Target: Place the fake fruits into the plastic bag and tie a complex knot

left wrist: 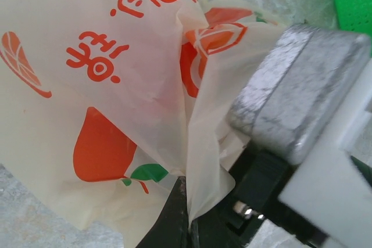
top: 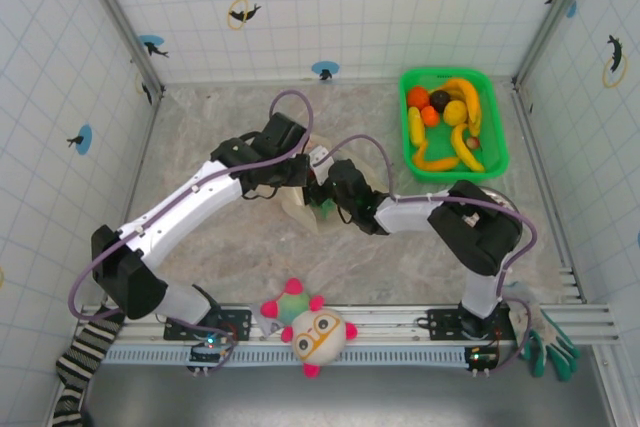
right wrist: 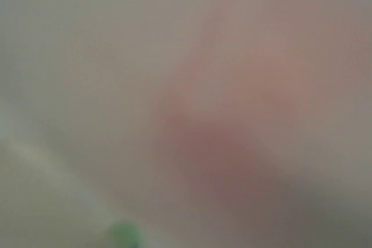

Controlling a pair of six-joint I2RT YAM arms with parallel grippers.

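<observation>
The left gripper (left wrist: 187, 216) pinches a fold of the plastic bag (left wrist: 116, 79) between its fingers; the right gripper (top: 330, 197), just beside them, cannot be told wide or narrow.

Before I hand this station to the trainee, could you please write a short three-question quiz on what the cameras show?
1. True or false: the green basket is empty.
2. The left gripper is shut on: A a banana, B the bag, C the basket.
3. Fill in: the plush toy sits between the left arm and right arm at their ___.
Key: 1 false, fruits lie in it; 2 B; 3 bases.
</observation>
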